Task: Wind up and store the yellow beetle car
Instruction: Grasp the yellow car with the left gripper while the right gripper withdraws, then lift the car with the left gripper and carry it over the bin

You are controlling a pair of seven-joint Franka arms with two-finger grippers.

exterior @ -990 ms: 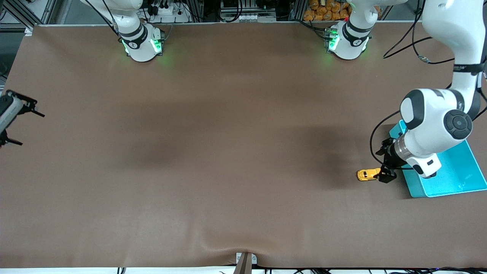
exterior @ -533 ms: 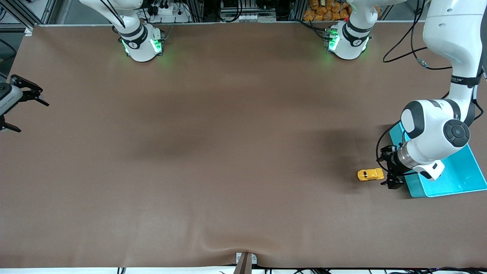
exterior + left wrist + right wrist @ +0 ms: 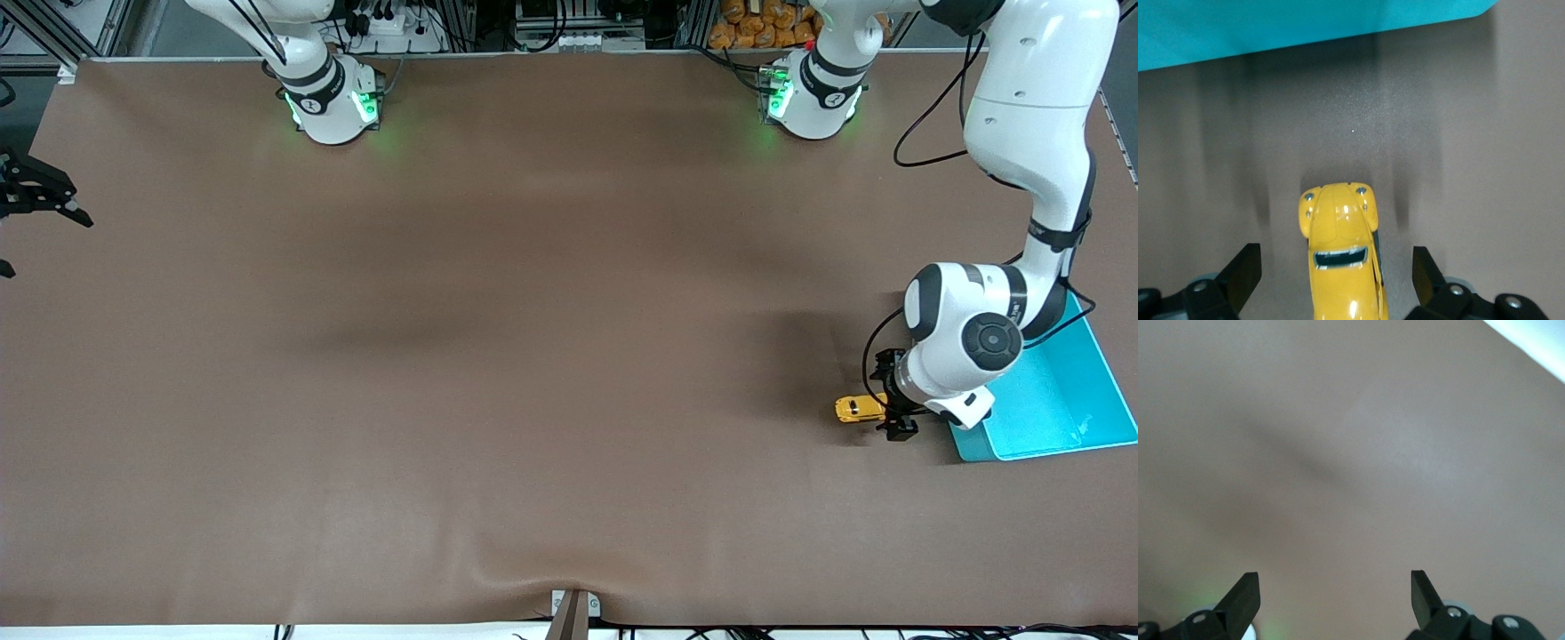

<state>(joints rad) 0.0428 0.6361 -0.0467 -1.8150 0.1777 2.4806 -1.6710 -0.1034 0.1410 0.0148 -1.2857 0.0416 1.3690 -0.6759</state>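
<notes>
Glossy yellow paint over a hard, rounded shell: that is what you are about to take hold of, and it will likely be slick under the pads. The yellow beetle car (image 3: 1341, 257) looks light and stiff, probably die-cast or hard plastic, so it should neither crush nor sag, but its curved flanks give the fingers little flat to bite on and it could squirt out or roll on its wheels if you close off-centre. Judge the best hold to be across the body's two sides, low and near its middle, with the fingers square to its length.

It stands on its wheels on the brown table (image 3: 533, 356), just beside the turquoise bin (image 3: 1067, 409) and not in it. Its domed hood with two small headlights points away from the left gripper (image 3: 893, 418), toward the bin's edge, and a dark windscreen sits further back. The car lies between the left gripper's jaws, which stand wide with clear table on each side of it, touching nothing.

The right gripper (image 3: 1335, 597) waits with jaws equally wide and nothing in them, over bare table at the right arm's end, well apart from the car.
</notes>
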